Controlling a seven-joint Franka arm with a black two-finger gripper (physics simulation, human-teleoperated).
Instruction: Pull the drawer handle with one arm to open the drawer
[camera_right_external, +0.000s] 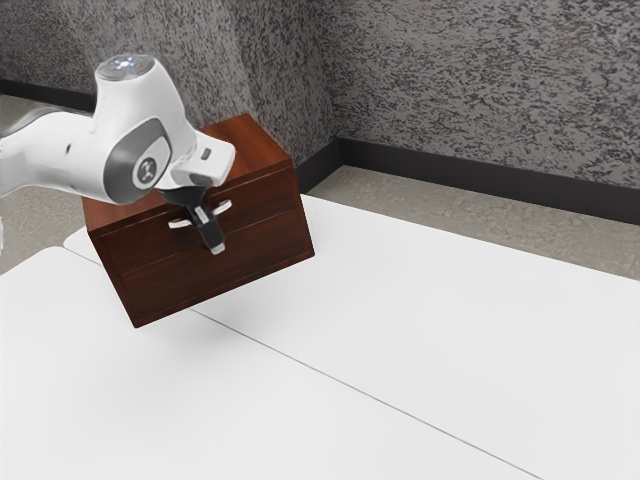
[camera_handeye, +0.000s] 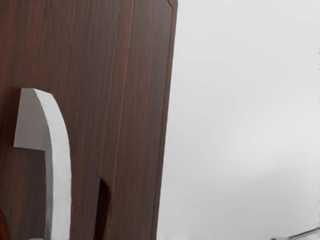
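Note:
A dark brown wooden cabinet (camera_right_external: 200, 235) stands on the white table (camera_right_external: 420, 330) at the exterior view's left. Its drawer front (camera_right_external: 215, 255) sits flush with the body, so the drawer is shut. A pale bar handle (camera_right_external: 225, 208) (camera_handeye: 52, 150) runs across that front. My black gripper (camera_right_external: 203, 220) comes down from the white arm (camera_right_external: 130, 150) right at the handle, fingers apart, with the bar passing between them. One finger (camera_right_external: 213, 240) reaches below the bar against the wood. In the wrist view the handle stands close beside my hand, seen along the drawer front (camera_handeye: 100, 75).
The white table stretches wide toward the exterior view's right and front, with a thin seam (camera_right_external: 350, 385) across it. A speckled grey wall (camera_right_external: 480, 80) with a dark skirting (camera_right_external: 480, 170) stands behind, beyond the beige floor (camera_right_external: 450, 205).

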